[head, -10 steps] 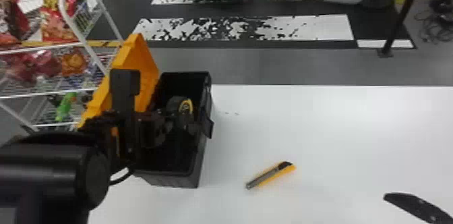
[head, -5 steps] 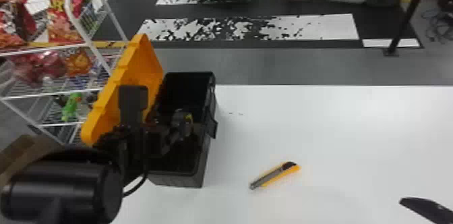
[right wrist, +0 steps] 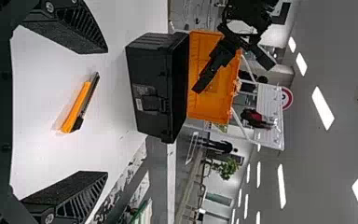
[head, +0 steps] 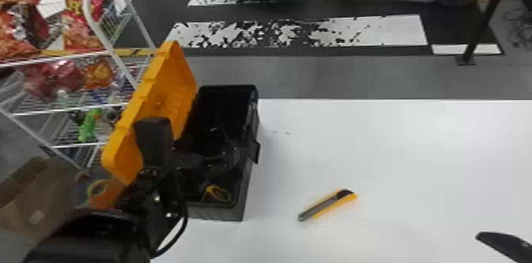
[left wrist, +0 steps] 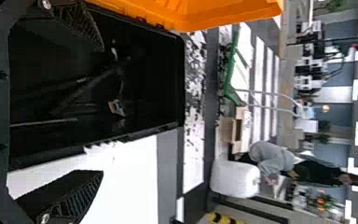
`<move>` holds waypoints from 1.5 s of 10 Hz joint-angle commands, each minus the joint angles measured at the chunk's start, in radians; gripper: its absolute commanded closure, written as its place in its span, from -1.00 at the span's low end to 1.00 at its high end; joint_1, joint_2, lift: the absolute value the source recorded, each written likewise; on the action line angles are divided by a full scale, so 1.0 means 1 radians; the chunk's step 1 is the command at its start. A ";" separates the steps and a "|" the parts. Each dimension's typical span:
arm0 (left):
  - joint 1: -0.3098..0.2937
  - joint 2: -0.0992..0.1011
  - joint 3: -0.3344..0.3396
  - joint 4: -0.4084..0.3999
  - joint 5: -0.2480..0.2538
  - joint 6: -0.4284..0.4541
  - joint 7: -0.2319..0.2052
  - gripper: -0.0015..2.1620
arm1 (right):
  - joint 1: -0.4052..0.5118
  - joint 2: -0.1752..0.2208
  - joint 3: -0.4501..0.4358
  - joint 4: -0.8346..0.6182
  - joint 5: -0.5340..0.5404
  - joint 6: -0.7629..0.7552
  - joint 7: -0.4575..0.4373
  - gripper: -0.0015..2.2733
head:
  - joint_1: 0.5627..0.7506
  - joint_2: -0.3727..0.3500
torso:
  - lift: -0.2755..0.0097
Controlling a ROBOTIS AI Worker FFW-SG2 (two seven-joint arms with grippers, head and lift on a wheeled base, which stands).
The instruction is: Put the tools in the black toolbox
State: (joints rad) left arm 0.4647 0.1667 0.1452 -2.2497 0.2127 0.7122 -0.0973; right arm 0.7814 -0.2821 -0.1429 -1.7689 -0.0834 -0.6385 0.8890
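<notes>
Utility knife (head: 327, 205) on the white worktop (head: 396, 155), well apart from the black toolbox (head: 221, 212); not yet stowed. Lid (head: 158, 96) open. One yellow-edged item (head: 216, 193) inside, type unclear; judged done. Left tool (left wrist: 103, 111) at the toolbox opening: wide, nothing between its fingers. Right tool (right wrist: 107, 112) over the worktop by the knife: wide, empty. Remaining, by estimate: the knife only, so task probably near its end.

The white table (head: 396, 143) carries the open black toolbox (head: 221, 214) and, to its right, a yellow utility knife (head: 327, 205).
</notes>
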 commanded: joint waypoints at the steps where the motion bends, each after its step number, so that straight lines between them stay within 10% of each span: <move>1: 0.068 -0.003 -0.035 0.007 0.024 -0.188 0.030 -0.97 | -0.001 0.006 0.014 0.000 -0.007 0.015 -0.007 -0.93 | 0.41 0.55 | 0.66; 6: 0.282 0.010 -0.138 0.108 0.040 -0.857 0.111 -0.97 | -0.030 0.012 0.112 -0.026 -0.006 0.307 -0.163 -0.93 | 0.41 0.47 | 0.66; 11: 0.427 0.014 -0.174 0.179 0.044 -1.234 0.125 -0.97 | -0.042 0.014 0.167 -0.147 0.036 0.610 -0.237 -0.92 | 0.41 0.67 | 0.66; 15: 0.466 0.022 -0.191 0.197 0.044 -1.339 0.134 -0.97 | -0.162 -0.020 0.129 -0.170 0.065 0.770 -0.183 -0.92 | 0.41 0.63 | 0.66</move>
State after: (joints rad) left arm 0.9277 0.1880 -0.0455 -2.0527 0.2562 -0.6202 0.0364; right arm 0.6448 -0.2974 -0.0095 -1.9416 -0.0186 0.1055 0.7015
